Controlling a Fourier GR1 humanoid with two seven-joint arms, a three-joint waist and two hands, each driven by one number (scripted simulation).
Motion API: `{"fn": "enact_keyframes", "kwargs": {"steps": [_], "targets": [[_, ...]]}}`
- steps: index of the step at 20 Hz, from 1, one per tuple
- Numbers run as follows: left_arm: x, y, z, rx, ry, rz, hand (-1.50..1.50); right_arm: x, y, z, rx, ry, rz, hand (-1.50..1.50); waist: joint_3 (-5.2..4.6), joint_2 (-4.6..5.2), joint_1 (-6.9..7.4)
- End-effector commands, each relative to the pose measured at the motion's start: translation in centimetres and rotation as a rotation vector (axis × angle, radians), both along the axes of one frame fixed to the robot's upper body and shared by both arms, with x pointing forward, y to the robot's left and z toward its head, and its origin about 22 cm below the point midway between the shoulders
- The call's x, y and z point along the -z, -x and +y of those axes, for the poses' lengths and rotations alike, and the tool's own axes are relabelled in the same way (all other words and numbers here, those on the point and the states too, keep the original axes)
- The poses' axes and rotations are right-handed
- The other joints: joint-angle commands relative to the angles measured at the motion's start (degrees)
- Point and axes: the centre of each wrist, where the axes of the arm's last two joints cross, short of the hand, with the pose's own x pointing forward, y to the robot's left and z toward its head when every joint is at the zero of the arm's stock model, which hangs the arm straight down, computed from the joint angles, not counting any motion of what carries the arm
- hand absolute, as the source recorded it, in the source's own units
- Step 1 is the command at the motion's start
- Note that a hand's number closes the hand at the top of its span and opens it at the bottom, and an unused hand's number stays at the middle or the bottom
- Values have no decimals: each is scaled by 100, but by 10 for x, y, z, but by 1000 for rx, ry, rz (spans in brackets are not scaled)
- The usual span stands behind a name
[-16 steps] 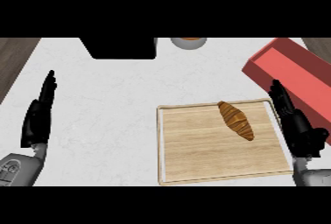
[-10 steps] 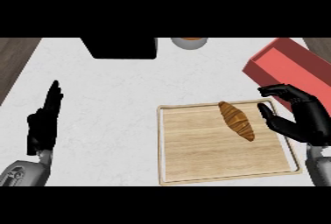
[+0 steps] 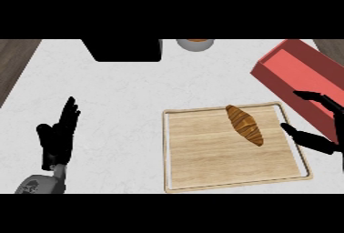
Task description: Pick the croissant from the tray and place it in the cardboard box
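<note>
Nearest, at lower left: left hand [image 3: 59,139] resting over the white bench [image 3: 121,100], fingers straight and up, holding nothing, well apart from the work. At the right edge: right hand [image 3: 321,136] spread wide, fingers [image 3: 316,96] and thumb apart, just beside the wooden tray [image 3: 201,150], seemingly shaped for a side-on grasp. Further in: croissant [image 3: 245,124] lying diagonally on the tray's upper right, untouched. Beyond that: red cardboard box [image 3: 299,68], open, near enough for a short carry.
</note>
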Motion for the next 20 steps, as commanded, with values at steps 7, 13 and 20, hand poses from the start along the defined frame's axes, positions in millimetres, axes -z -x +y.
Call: {"fn": "enact_keyframes", "kwargs": {"steps": [7,13,20], "targets": [[0,-9,-5,4,30,10,0,-87,9,-4,36,252,231,-150,-5,-20,-36],[5,-7,6,-1,19,9,0,-115,10,22,-20,388,381,-150,-4,-11,3],[3,-2,-10,-1,21,6,0,-116,13,75,-39,477,497,-150,1,-18,1]]}}
